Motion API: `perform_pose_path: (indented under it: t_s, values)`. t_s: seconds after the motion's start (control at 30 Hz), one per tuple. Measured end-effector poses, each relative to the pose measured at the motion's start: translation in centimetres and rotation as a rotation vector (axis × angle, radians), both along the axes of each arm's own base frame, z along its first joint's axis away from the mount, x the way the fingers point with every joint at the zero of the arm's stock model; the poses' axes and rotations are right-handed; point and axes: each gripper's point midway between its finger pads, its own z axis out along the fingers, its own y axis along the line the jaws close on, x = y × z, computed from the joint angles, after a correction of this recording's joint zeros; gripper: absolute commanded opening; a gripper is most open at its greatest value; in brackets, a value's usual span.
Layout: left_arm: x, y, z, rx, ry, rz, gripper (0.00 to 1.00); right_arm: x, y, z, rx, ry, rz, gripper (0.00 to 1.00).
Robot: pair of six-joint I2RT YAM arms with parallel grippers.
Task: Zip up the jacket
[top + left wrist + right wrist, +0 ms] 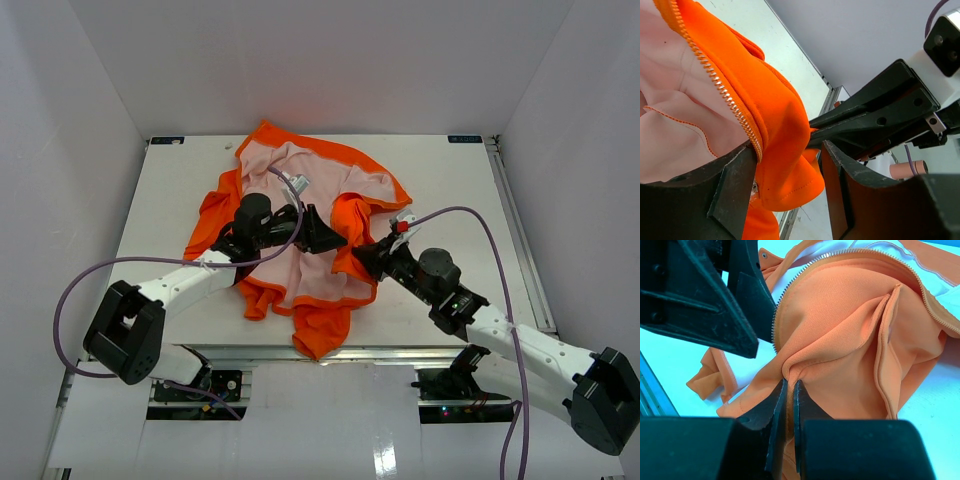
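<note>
A: What lies on the white surface?

B: The jacket, in the middle, spread open with its pale lining up and both arms reaching into it.

A: And the left gripper?

B: Its jaws are apart, with an orange front edge loose between them.

A: The right gripper?

B: Pinched together on a fold of orange fabric, close by the left one.

A: The zipper teeth?

B: They run down that loose edge to one left finger.

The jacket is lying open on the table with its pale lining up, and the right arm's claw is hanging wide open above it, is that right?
Not quite. The jacket lies open with its pale lining up, but the right gripper is shut, pinching a fold of the orange fabric, as the right wrist view shows.
</note>
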Motion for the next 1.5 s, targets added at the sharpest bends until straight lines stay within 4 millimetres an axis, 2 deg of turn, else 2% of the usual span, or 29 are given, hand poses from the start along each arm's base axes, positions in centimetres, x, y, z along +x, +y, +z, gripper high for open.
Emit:
perform_pose_path:
  t_s: [0.2,0.43,0.73,0.97,1.03,1.07,1.13,1.23,1.4,1.5]
  values:
    - [-1.1,0.6,-0.2,-0.002,-0.013,-0.015,0.7,-0.3,-0.2,-0.2,0.003,0.003,0.023,0.08]
    - [-1.9,0.7,-2.1,0.005,0.036,-0.035,0.75,-0.9,0.1,-0.5,0.003,0.01,0.071,0.08]
    - [-2.2,0.6,-2.6,-0.011,0.042,-0.053,0.82,-1.7,0.6,-0.2,0.021,0.005,0.132,0.08]
    - [-1.8,1.0,-3.4,0.021,0.044,-0.024,0.84,-2.5,1.1,0.1,0.04,0.011,0.19,0.08]
    - [-1.7,1.2,-3.5,0.027,0.04,-0.017,0.76,-2.6,1.1,0.2,0.044,0.013,0.2,0.08]
    - [-1.7,1.3,-3.4,0.027,0.037,-0.015,0.65,-2.6,1.1,0.3,0.046,0.013,0.204,0.08]
    - [-1.7,1.5,-3.1,0.017,0.027,-0.02,0.52,-2.7,1.0,0.4,0.05,0.01,0.209,0.08]
    - [-2.0,1.7,-2.9,-0.007,0.018,-0.039,0.41,-2.7,0.9,0.8,0.059,0.003,0.212,0.08]
    - [-3.2,2.3,-3.3,-0.049,0.043,-0.081,0.39,-2.6,0.7,0.9,0.065,0.001,0.219,0.08]
    - [-4.0,2.3,-2.5,-0.092,0.044,-0.127,0.39,-2.6,0.9,0.8,0.066,0.007,0.236,0.08]
